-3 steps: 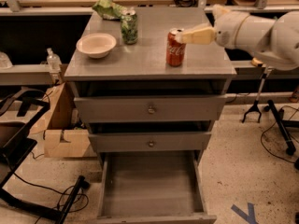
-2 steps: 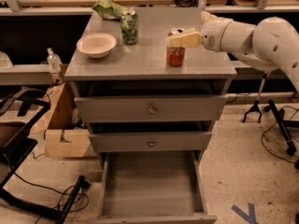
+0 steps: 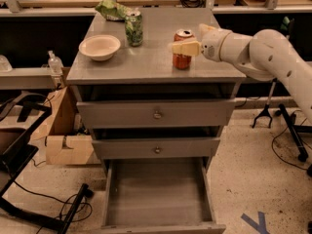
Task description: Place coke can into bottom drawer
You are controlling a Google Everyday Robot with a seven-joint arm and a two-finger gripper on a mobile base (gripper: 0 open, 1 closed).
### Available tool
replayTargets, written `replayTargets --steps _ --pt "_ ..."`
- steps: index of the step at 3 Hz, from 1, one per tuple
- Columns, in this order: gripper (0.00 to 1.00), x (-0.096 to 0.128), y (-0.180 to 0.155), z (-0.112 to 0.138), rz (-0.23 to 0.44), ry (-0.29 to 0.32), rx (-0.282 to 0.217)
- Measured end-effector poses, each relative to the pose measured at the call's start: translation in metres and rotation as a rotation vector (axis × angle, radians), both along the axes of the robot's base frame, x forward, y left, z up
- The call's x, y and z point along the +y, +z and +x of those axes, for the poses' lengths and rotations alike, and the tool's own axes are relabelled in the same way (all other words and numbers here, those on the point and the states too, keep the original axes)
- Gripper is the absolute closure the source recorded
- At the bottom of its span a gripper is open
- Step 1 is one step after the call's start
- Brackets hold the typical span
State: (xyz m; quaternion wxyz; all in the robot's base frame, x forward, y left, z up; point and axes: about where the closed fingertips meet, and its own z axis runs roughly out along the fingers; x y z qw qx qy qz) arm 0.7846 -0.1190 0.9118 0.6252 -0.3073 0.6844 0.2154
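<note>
We judge the coke can [image 3: 182,58] on the bench [image 3: 146,60] light, slick and dentable, best squeezed mid-body by the gripper [image 3: 188,39], jaws apart astride it.

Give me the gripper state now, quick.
Gripper: at the coke can on the cabinet top; still open; whether starting to close cannot be told.
</note>
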Motion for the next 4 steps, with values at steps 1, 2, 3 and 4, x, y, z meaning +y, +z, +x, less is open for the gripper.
replayTargets --steps 1,2,3,4 --pt "0.47 0.008 -0.014 0.005 0.067 0.000 0.019" --pt "0.70 0.015 -0.012 0.005 0.099 0.005 0.005" --pt "0.99 0.019 -0.012 0.005 0.098 0.011 0.005" --pt "1.00 0.020 -0.011 0.006 0.098 0.011 0.005"
